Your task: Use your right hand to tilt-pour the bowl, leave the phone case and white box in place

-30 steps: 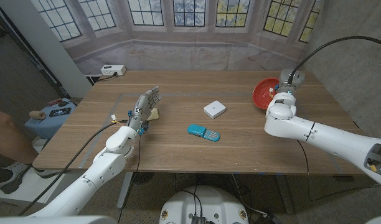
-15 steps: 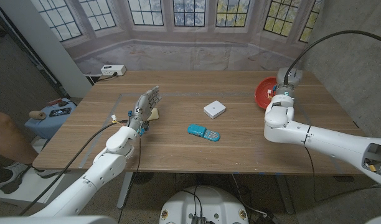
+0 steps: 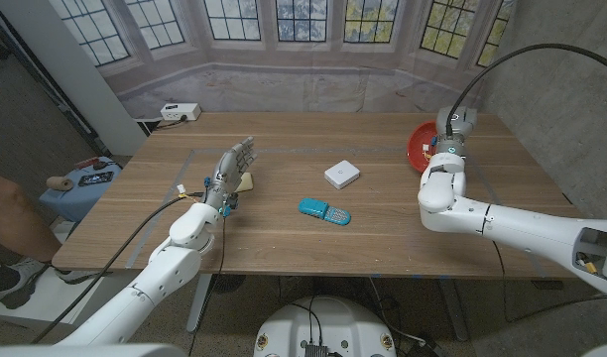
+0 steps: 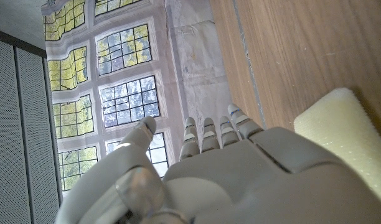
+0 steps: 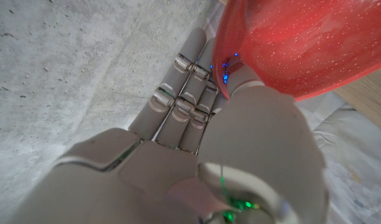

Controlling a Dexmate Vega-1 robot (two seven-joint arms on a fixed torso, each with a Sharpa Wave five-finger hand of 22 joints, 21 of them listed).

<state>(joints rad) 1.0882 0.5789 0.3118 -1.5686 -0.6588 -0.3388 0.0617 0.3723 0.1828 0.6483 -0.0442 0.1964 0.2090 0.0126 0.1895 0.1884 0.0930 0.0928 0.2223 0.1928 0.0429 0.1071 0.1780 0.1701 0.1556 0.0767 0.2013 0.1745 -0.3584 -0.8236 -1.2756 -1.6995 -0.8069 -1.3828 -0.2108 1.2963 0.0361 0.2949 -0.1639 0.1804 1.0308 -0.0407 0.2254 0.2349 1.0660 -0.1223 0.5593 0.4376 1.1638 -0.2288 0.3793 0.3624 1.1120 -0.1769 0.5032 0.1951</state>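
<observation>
**A:** Red bowl is at the table's far right, tipped up on edge. Looks like thin, glossy plastic: light and stiff, but slick, I'd guess. In the wrist view the right hand has its rim pinched, thumb one side and fingers the other.

**B:** Rim's the only place to hold it, I'd say. The rest?

**A:** White box and blue phone case sit mid-table, well apart from it. Left hand is held level, fingers forward, slightly spread, holding nothing, beside a pale foam block.

Bowl: red, opaque, tilted, rim at thumb.
Right hand: grips bowl rim.
Backdrop: grey speckled wall.
</observation>
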